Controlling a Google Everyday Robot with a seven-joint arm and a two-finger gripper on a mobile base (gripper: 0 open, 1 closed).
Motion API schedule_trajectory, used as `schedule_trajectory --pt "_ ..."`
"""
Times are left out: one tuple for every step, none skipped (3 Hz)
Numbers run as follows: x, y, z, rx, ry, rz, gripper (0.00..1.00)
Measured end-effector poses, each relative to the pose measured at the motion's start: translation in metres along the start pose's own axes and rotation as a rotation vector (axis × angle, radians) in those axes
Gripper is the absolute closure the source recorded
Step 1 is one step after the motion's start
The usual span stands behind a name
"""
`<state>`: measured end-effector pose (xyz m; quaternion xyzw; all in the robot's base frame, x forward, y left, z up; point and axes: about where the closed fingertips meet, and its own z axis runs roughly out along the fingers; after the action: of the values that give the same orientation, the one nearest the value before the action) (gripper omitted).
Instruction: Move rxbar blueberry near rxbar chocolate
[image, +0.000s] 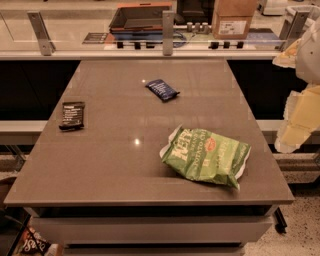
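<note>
The rxbar blueberry (162, 90), a flat bar in a navy-blue wrapper, lies at an angle on the far middle of the grey table (115, 165). The rxbar chocolate (73, 115), a flat bar in a black wrapper with white text, lies near the table's left edge. The two bars are well apart. My arm and gripper (295, 125), white and pale yellow, hang at the right edge of the view, beyond the table's right side and far from both bars. It holds nothing that I can see.
A green potato chip bag (207, 156) lies on the table's front right. Behind the table's far edge runs a glass barrier with metal posts (168, 32); a dark tray (140, 17) and a cardboard box (232, 19) are beyond it.
</note>
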<state>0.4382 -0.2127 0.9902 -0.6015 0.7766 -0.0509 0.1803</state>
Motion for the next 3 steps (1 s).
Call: schedule_trajectory --pt "-0.003 -0.004 -0.001 0.005 -0.01 0.008 0.0" --pt "-0.016 -0.019 0.004 0.004 -0.06 0.059 0.0" --pt "-0.038 -0.04 0.013 0.004 -0.128 0.137 0.0"
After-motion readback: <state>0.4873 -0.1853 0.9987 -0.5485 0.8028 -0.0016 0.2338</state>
